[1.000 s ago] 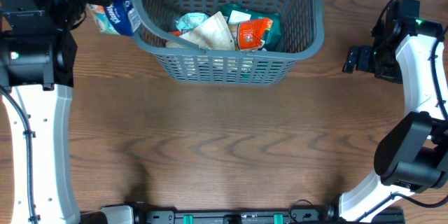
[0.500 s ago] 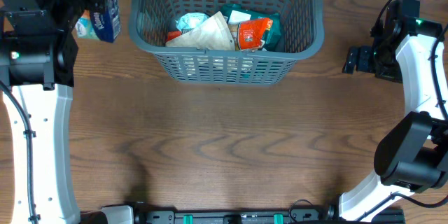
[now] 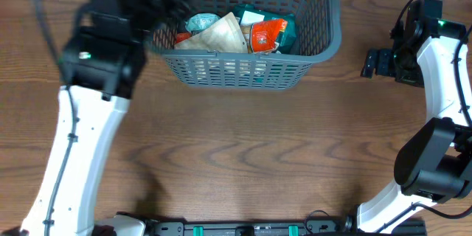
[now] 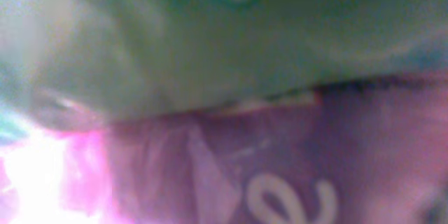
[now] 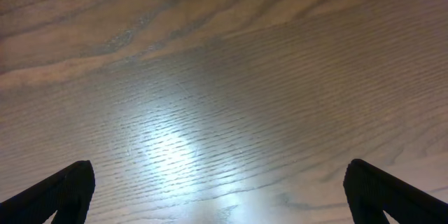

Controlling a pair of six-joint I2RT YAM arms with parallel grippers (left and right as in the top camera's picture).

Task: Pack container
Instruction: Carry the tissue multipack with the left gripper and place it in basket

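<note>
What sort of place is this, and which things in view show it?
Probably a robotics lab workbench, not a home: a left arm and a right arm stand at a wooden table, with a grey container of snack packets on it.

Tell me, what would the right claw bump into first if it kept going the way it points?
Probably the brown wooden table. The open right claw faces only bare wood grain in its wrist view, with nothing else in between.

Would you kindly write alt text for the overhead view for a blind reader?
The left arm reaches over the left side of the grey container, which holds several packets, on a wooden table; the right arm sits far right.
</note>
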